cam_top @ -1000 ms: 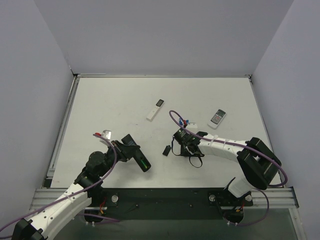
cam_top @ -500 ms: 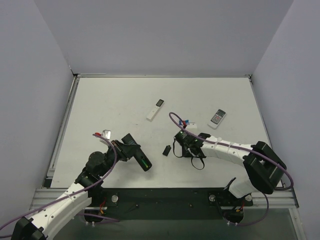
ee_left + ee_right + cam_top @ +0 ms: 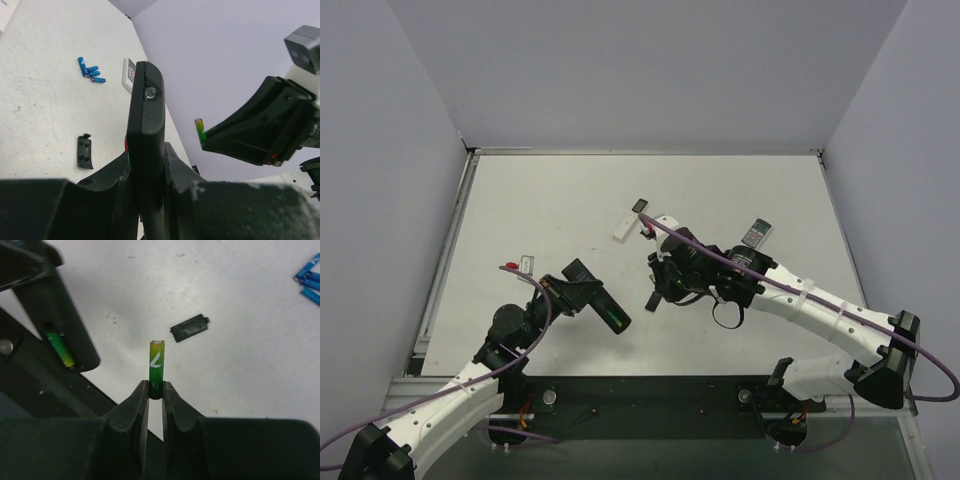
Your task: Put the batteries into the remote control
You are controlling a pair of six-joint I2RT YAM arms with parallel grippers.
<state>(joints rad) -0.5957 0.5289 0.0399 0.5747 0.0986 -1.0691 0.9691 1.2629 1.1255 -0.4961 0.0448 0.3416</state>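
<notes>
My left gripper (image 3: pixel 572 290) is shut on the long black remote control (image 3: pixel 598 300) and holds it off the table, edge-on in the left wrist view (image 3: pixel 146 115). Its back compartment is open with one green battery (image 3: pixel 61 349) lying inside. My right gripper (image 3: pixel 156 386) is shut on the lower end of a second green battery (image 3: pixel 156 365), which stands upright just right of the remote (image 3: pixel 60 315). From the left wrist that battery (image 3: pixel 200 131) shows beside the remote's tip. In the top view the right gripper (image 3: pixel 660 282) hovers right of the remote.
The black battery cover (image 3: pixel 652 300) lies on the table between the arms. Several blue cells (image 3: pixel 90 71) lie further back, next to the short white remote (image 3: pixel 755 233). The white stick remote (image 3: pixel 630 218) lies at mid table.
My right arm has risen off the table and swung left toward the remote, carrying the green battery. The left arm has lifted the remote slightly.
</notes>
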